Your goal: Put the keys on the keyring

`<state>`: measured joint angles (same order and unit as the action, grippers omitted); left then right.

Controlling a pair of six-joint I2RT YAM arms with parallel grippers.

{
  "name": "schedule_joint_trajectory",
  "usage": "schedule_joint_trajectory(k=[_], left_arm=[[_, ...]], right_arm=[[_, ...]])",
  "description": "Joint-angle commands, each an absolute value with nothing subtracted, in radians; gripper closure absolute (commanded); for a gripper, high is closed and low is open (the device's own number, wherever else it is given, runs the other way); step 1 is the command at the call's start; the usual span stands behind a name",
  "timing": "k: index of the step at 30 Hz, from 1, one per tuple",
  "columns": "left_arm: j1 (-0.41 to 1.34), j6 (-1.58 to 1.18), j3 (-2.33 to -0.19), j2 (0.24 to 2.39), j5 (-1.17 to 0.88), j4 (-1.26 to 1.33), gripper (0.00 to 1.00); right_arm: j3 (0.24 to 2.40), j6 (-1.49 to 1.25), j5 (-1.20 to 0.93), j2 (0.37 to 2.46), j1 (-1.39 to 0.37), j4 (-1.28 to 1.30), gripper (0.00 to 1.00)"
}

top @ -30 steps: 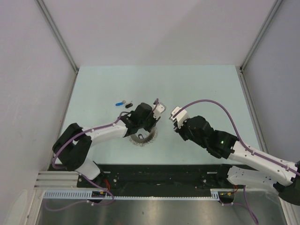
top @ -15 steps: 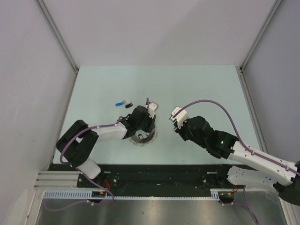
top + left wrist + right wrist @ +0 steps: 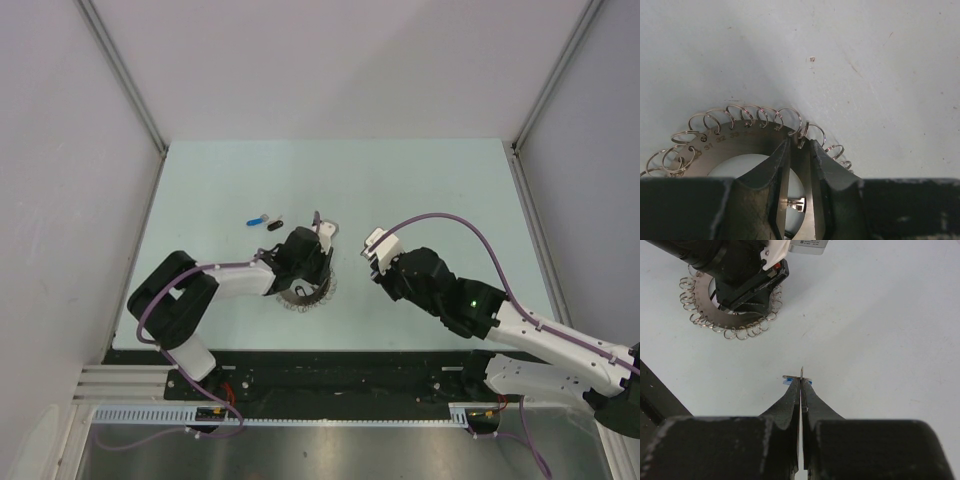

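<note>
The keyring [image 3: 715,145], a flat silver ring fringed with wire loops, lies on the pale table. My left gripper [image 3: 800,146] is part open around its band, one finger inside the hole and one outside. In the top view the left gripper [image 3: 308,274] stands over the keyring [image 3: 300,300]. My right gripper [image 3: 801,381] is shut on a small key with a blue head [image 3: 808,382], held above the table to the right of the ring [image 3: 705,315]. A second blue key [image 3: 260,218] and a black key [image 3: 276,223] lie loose on the table beyond the ring.
The right gripper [image 3: 374,272] sits a short way right of the left one. The table [image 3: 430,190] is walled by white panels at the back and sides. A black strip runs along the near edge [image 3: 330,365].
My left gripper has shifted a little left and down onto the keyring, and its elbow has drawn in. The right arm and its key have hardly moved.
</note>
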<state>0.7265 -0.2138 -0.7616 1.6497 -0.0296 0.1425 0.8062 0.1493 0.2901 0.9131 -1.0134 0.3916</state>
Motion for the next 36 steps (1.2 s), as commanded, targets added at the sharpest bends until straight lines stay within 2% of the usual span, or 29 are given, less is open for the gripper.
schedule_joint_trajectory(k=[1,17,22,31,36], left_arm=[[0.722,-0.238,-0.807,1.666,-0.021,0.144,0.73],[0.723,-0.218,-0.831,1.687,-0.051,0.129,0.81],[0.723,-0.207,-0.827,1.678,-0.066,0.138,1.0],[0.721,-0.006,-0.764,1.514,-0.201,0.207,1.0],[0.715,0.136,-0.73,1.425,-0.348,0.241,1.0]], right_arm=[[0.807,0.143,0.296,0.899,-1.019,0.364,1.0],[0.807,0.146,0.291,0.904,-1.02,0.362,1.0],[0.805,0.147,0.284,0.902,-1.019,0.362,1.0],[0.807,0.186,0.175,0.851,-1.019,0.359,1.0],[0.807,0.201,0.103,0.822,-1.019,0.361,1.0]])
